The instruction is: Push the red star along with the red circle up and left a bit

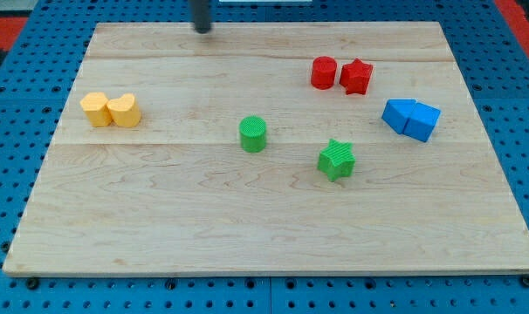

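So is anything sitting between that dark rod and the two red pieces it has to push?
Nothing visible. My tip is at the view's top edge, and bare board separates it from the red circle and red star to its right.

My tip (202, 28) sits at the bench (160, 227) top edge. Red circle (324, 72) touches red star (356, 77); bare wood lies up-left, blue blocks (411, 119) crowd the lower right.

No text, label, brand, number or sign can be read anywhere on the surface (160, 218), the blocks or the surrounding pegboard.
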Controlling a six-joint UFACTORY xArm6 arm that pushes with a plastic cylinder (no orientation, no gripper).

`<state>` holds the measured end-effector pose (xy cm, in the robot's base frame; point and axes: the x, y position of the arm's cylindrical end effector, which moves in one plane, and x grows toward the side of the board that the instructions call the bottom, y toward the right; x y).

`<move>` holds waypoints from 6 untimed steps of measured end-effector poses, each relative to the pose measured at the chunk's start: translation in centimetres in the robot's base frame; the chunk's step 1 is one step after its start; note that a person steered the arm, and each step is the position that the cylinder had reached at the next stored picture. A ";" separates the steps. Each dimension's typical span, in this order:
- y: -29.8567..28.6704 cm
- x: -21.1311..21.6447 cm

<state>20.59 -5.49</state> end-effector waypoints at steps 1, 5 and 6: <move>13.0 1.0; 24.6 9.7; 23.7 12.4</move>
<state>33.00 18.21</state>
